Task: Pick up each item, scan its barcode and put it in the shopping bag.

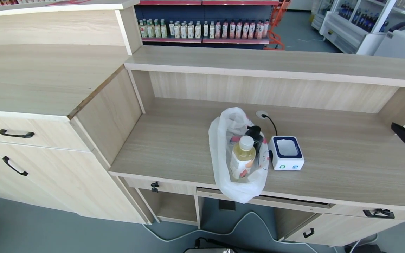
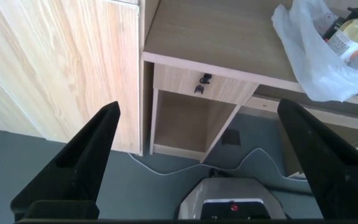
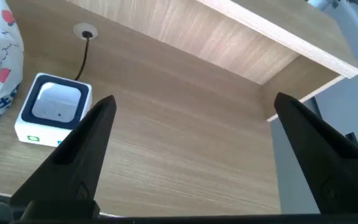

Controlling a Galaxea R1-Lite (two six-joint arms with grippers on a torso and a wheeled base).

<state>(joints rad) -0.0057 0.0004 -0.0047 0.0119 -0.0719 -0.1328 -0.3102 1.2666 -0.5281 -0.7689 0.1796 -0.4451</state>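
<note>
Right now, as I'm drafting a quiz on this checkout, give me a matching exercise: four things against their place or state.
Things:
1 bottle
2 scanner
3 shopping bag
4 right gripper

Places or states:
a open, holding nothing
b hangs over the front edge of the counter
c stands inside the bag
d on the counter, just right of the bag

Pairs: 1-c; 2-d; 3-b; 4-a

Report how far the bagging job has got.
Done: a pale yellow drink bottle with white cap and a dark bottle sit in the white plastic shopping bag. In hand: nothing; left end effector and right end effector are open, empty. Left: likely nothing; beside the bag stands the white box scanner.
</note>
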